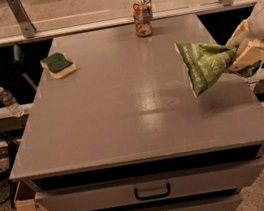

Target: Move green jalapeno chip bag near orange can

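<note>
The green jalapeno chip bag [205, 64] hangs in the air above the right side of the grey table [121, 104], tilted, with white lettering. My gripper [238, 58] is shut on the bag's right end and holds it clear of the tabletop. The orange can [142, 18] stands upright at the far edge of the table, to the left of and well behind the bag.
A yellow sponge with a dark green top [58, 65] lies at the far left of the table. A clear plastic bottle [8, 101] stands on the ledge to the left. Drawers [152, 191] are below the front edge. Metal posts [21, 16] line the back.
</note>
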